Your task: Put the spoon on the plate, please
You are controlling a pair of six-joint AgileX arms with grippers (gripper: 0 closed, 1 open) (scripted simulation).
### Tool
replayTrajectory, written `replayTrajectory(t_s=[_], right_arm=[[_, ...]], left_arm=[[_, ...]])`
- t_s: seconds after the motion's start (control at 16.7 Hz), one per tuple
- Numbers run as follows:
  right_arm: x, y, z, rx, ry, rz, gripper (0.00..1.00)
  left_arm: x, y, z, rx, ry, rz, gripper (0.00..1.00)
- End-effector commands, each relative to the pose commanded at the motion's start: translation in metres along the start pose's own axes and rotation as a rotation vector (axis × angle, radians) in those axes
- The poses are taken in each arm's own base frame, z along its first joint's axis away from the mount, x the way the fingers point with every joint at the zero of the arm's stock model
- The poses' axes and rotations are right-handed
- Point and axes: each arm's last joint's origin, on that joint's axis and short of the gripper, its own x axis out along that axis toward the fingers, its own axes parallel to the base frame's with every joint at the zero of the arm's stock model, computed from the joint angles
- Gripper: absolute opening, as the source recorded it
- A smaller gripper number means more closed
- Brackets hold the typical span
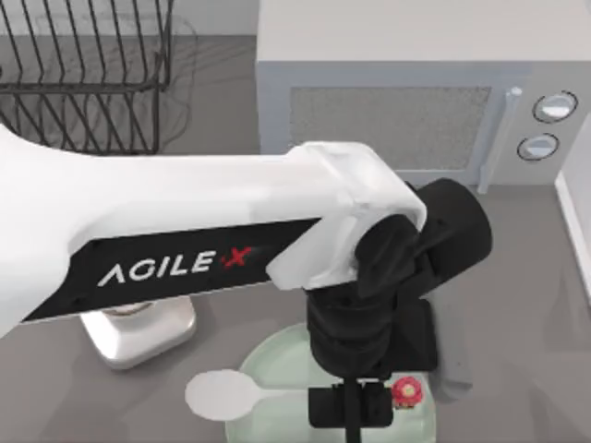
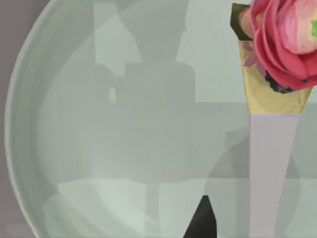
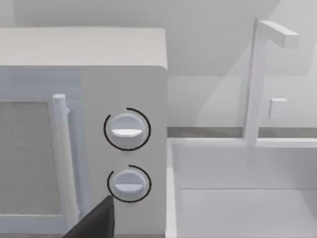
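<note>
Spoon (image 1: 242, 395) crosswise, bowl apparently leftward

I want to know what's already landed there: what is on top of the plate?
On the plate: the spoon with a pink flower on its handle, its bowl overhanging the rim. The left hand covers part of the handle.

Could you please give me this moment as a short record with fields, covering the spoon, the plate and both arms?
spoon: white spoon, bowl past the plate's left rim, handle running right over the plate toward the left end effector
plate: pale green plate at the table's front edge, beside the silver scale
left end effector: left end effector low over the plate, at the spoon's handle end
flower: pink flower on the end of the spoon's handle
right arm: parked, its wrist camera facing the microwave
task state: spoon partly on the plate
</note>
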Motion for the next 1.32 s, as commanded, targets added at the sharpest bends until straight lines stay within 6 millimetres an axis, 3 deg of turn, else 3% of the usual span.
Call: replayTrajectory(t_s=[0.36,0.96,1.32], right_arm=[[0.0,0.0,0.0,0.0,0.0,0.0,1.0],[0.0,0.0,0.0,0.0,0.0,0.0,1.0],[0.0,0.0,0.0,0.0,0.0,0.0,1.0]], left_arm=[[0.0,-0.001,0.0,0.007,-0.007,-0.002,0.0],[-0.001,-0.022,0.016,0.135,-0.128,0.008,0.0],[-0.001,-0.019,0.017,0.125,-0.16,0.038,0.0]])
